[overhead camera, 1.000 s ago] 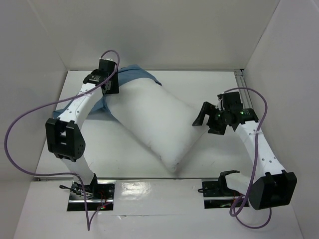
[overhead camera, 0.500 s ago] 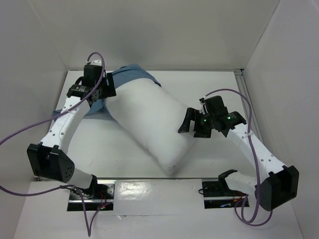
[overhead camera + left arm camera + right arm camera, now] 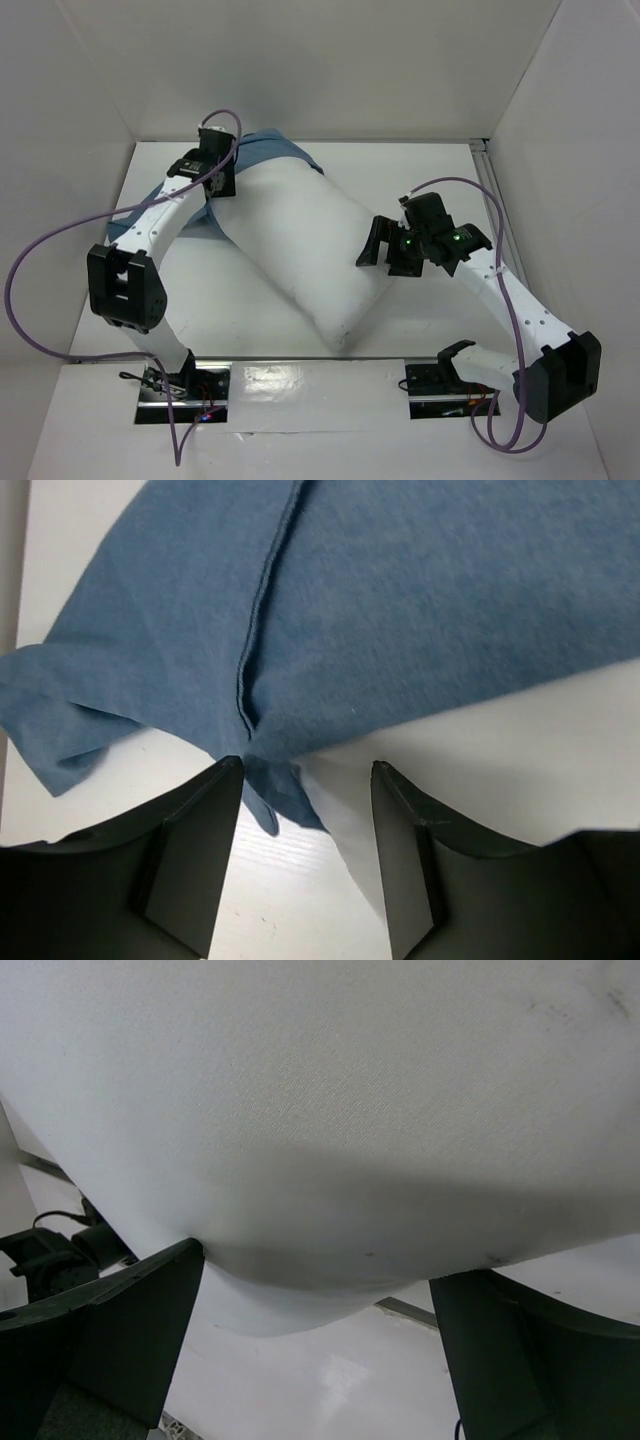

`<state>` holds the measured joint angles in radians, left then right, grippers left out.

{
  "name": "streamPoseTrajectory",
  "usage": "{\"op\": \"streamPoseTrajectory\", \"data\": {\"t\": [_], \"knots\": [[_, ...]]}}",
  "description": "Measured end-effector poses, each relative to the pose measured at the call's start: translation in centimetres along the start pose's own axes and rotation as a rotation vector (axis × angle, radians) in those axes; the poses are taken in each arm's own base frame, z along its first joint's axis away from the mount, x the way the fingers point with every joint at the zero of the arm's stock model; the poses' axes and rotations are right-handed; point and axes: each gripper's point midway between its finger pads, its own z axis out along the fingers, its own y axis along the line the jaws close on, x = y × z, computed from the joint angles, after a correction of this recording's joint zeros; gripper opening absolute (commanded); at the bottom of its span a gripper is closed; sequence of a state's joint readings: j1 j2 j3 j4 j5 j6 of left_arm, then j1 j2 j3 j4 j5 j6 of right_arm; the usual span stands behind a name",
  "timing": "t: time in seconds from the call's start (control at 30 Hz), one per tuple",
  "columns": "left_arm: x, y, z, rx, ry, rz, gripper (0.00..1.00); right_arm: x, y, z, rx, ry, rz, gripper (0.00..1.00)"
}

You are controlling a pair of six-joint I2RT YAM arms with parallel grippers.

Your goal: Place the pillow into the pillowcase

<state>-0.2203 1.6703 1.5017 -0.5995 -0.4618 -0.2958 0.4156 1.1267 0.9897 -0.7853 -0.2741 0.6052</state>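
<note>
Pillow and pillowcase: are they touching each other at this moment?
Touching. The top external view shows the far end of the pillow lying directly against the pillowcase, whose blue cloth borders it with no gap.

From above, the pillow (image 3: 315,255) hides most of the pillowcase (image 3: 285,148). Only a blue strip shows past the pillow's far end, and the left arm (image 3: 165,215) crosses part of that, covering the fingertips of the left tool (image 3: 305,820). Up close, the pillowcase runs off the top and right edges. At the right tool (image 3: 318,1265), the pillow overfills the picture on three sides.
</note>
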Motion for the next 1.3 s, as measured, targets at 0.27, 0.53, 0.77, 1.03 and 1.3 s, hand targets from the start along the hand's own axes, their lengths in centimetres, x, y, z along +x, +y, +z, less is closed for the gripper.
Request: {"op": "streamPoseTrajectory", "data": {"t": [0.27, 0.53, 0.77, 1.03, 1.3], "knots": [[-0.6, 0.8, 1.4, -0.080, -0.002, 0.039, 0.56, 0.0, -0.1, 0.0, 0.006, -0.003, 0.003, 1.00], [-1.3, 1.1, 2.3, -0.118, -0.007, 0.039, 0.00, 0.1, 0.0, 0.1, 0.004, 0.004, 0.003, 1.00], [-1.9, -0.6, 1.2, -0.134, -0.028, 0.102, 0.00, 2.0, 0.2, 1.7, -0.039, 0.061, 0.015, 0.96], [-0.9, -11.8, -5.9, 0.126, -0.067, 0.281, 0.00, 0.9, 0.4, 5.0, -0.063, 0.042, 0.072, 0.00], [-3.2, -22.0, -21.9, 0.681, -0.152, 0.259, 0.00, -8.6, 5.3, -0.5, -0.043, -0.202, -0.078, 0.00]]}}
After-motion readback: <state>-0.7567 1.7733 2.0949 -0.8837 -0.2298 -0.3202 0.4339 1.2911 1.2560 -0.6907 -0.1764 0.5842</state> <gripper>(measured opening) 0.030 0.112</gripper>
